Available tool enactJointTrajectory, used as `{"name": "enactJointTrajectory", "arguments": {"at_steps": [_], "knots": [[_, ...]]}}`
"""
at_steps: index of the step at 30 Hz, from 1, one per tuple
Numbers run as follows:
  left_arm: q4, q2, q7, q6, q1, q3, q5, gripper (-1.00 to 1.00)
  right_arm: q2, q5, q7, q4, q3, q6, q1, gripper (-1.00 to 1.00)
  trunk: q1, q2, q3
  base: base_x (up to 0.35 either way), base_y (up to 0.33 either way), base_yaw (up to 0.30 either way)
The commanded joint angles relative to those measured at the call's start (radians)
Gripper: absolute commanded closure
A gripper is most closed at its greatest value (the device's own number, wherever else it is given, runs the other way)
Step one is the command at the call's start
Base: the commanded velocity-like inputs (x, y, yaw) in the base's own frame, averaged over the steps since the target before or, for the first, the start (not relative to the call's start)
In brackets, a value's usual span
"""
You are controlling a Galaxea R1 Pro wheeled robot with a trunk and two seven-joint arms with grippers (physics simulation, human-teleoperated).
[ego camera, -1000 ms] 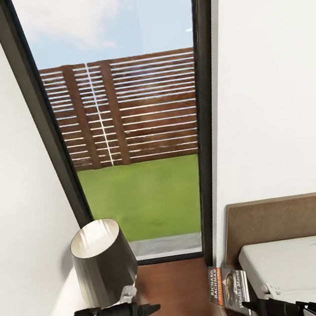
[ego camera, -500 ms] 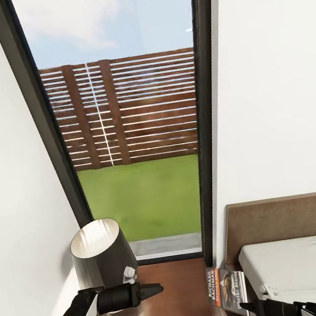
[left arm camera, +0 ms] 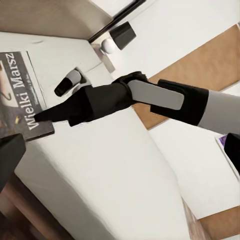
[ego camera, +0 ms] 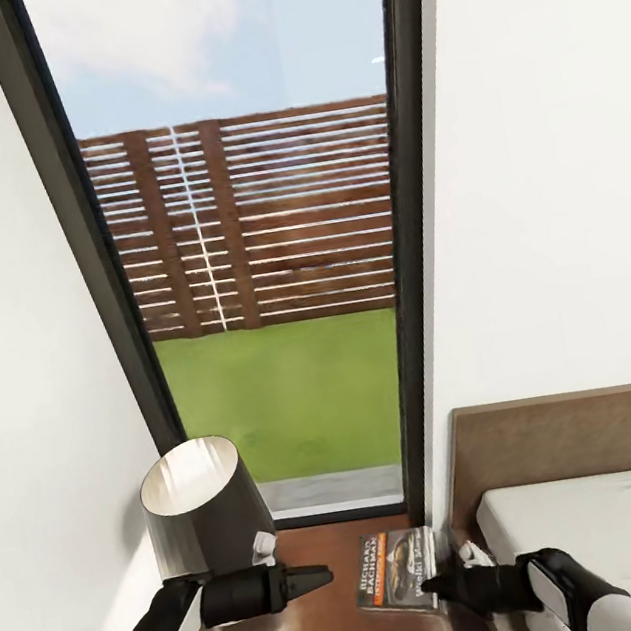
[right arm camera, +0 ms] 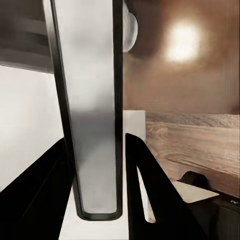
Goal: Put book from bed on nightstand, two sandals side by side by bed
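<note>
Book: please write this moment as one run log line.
book: held over nightstand | right gripper: shut on book | left gripper: open, beside lamp

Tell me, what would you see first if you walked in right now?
The tall window, with its wooden fence and green grass outside, fills the middle. Below it, the right gripper holds the book over the nightstand. A grey lamp stands at that nightstand's left, with the bed at the right.

Orange-striped dark book [ego camera: 396,568], white mattress [ego camera: 598,516]
</note>
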Motion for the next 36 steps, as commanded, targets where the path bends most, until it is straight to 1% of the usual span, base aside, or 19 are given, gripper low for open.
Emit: {"name": "enactJointTrajectory", "arguments": {"at_steps": [1, 2, 3, 4, 5, 8, 10, 11, 12, 15, 29, 31, 36], "knots": [[0.0, 0.001, 0.001, 0.01, -0.001, -0.004, 0.009, -1.0, 0.018, 0.01, 0.004, -0.023, -0.009, 0.025, -0.002, 1.0, 0.0, -0.001, -0.002, 0.0, 0.0, 0.0], [0.001, 0.001, 0.002, 0.009, -0.001, -0.004, 0.009, -1.0, 0.035, -0.011, 0.003, -0.049, -0.009, 0.047, -0.003, 1.0, 0.0, -0.001, -0.002, 0.0, 0.0, 0.0], [0.001, 0.001, 0.002, 0.009, -0.001, -0.004, 0.009, -1.0, 0.042, -0.032, 0.002, -0.06, -0.009, 0.055, -0.004, 1.0, 0.0, -0.001, -0.002, 0.0, 0.0, 0.0], [0.001, 0.001, 0.002, 0.009, -0.001, -0.004, 0.009, -1.0, 0.046, -0.059, 0.001, -0.066, -0.009, 0.06, -0.005, 1.0, 0.0, -0.001, -0.002, 0.0, 0.0, 0.0], [0.001, 0.001, 0.002, 0.009, -0.001, -0.004, 0.009, -1.0, 0.047, -0.074, 0.0, -0.069, -0.009, 0.062, -0.006, 1.0, 0.0, -0.001, -0.002, 0.0, 0.0, 0.0], [0.002, 0.0, 0.003, 0.008, -0.001, -0.004, 0.009, -1.0, 0.057, -0.171, -0.002, -0.075, -0.009, 0.068, -0.008, 1.0, 0.0, -0.001, -0.002, 0.0, 0.0, 0.0], [0.002, 0.001, 0.005, 0.008, -0.001, -0.003, 0.009, -1.0, 0.066, -0.223, -0.002, -0.078, -0.008, 0.079, -0.009, 1.0, 0.0, -0.001, -0.002, 0.0, 0.0, 0.0], [0.003, 0.001, 0.006, 0.008, -0.001, -0.003, 0.009, -1.0, 0.073, -0.249, -0.002, -0.08, -0.008, 0.107, -0.009, 1.0, 0.0, -0.001, -0.002, 0.0, 0.0, 0.0], [0.003, 0.0, 0.006, 0.008, -0.001, -0.003, 0.009, -1.0, 0.075, -0.259, -0.002, -0.081, -0.008, 0.131, -0.009, 1.0, 0.0, -0.001, -0.002, 0.0, 0.0, 0.0], [0.003, 0.0, 0.007, 0.008, -0.001, -0.003, 0.009, -1.0, 0.079, -0.278, 0.0, -0.081, -0.009, 0.192, -0.009, 1.0, 0.0, -0.001, -0.002, 0.0, 0.0, 0.0], [0.005, 0.0, 0.01, 0.007, -0.001, -0.003, 0.009, -1.0, 0.081, -0.284, -0.001, -0.07, -0.008, 0.204, -0.01, 1.0, 0.0, -0.001, -0.002, 0.0, 0.0, 0.0], [0.005, -0.003, 0.011, 0.007, -0.001, -0.003, 0.009, -1.0, 0.081, -0.284, -0.001, -0.069, -0.007, 0.203, -0.01, 1.0, 0.0, -0.001, -0.002, 0.0, 0.0, 0.0], [0.006, -0.011, 0.011, 0.007, -0.001, -0.003, 0.009, -1.0, 0.081, -0.284, -0.001, -0.068, -0.007, 0.203, -0.01, 1.0, 0.019, -0.036, -0.017, 0.0, 0.0, 0.0]]}}
